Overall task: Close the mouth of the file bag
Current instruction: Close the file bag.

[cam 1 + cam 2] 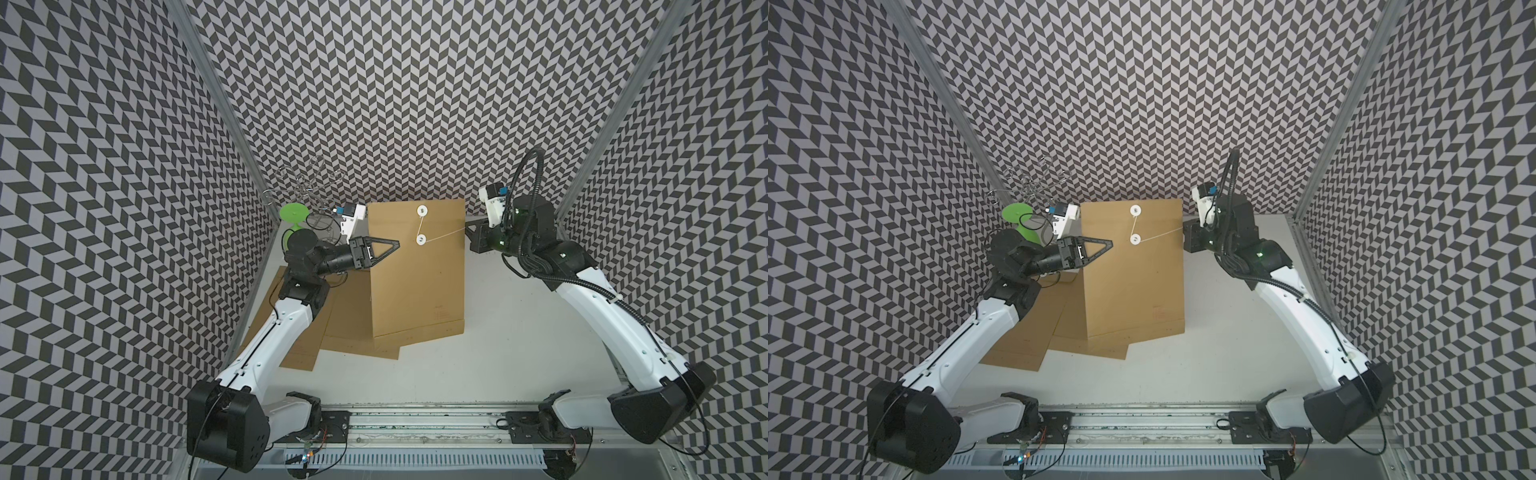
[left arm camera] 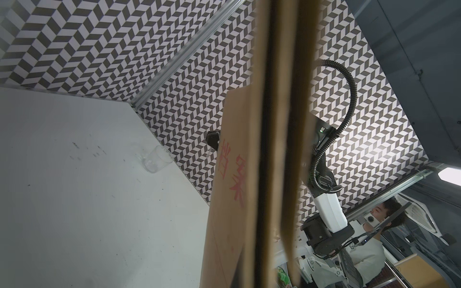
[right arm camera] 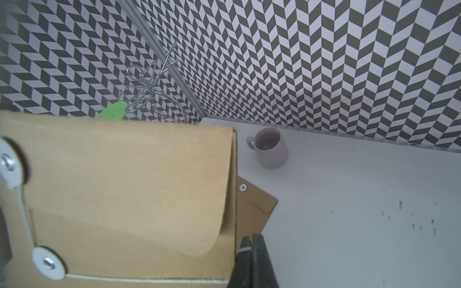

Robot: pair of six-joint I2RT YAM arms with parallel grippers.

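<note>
The brown file bag (image 1: 415, 286) (image 1: 1133, 291) sits in the middle of both top views, its mouth end toward the patterned back wall at the upper part of the frame and lifted off the white desk (image 1: 523, 332). My left hand (image 1: 395, 244) (image 1: 1109, 242) comes in from the left of the frame, pinched narrow on the bag's left edge. The left wrist view is too close and blurred to show my pads, though the bag (image 2: 232, 199), with red characters on it, seems to run straight between them. The flap (image 3: 129, 174) is folded over the mouth, with one corner curling away from the bag's face. The white string (image 1: 441, 234) (image 3: 149, 279) drops from the upper disc (image 1: 421, 210) (image 3: 8, 164) to the lower disc (image 1: 420, 240) (image 3: 48, 261), passes round it and runs taut to the bag's right edge. There my right hand (image 1: 468, 229) (image 1: 1185, 230) (image 3: 250, 240) is closed tight on the string's end. Under the held bag, toward the lower left of the frame, spare file bags (image 1: 353, 336) lie fanned on the desk. A wire rack (image 1: 305, 187) and a green disc (image 1: 293, 212) stand in the far left corner. The right wrist view also shows a pale mug (image 3: 270, 149) upright near the back wall.
</note>
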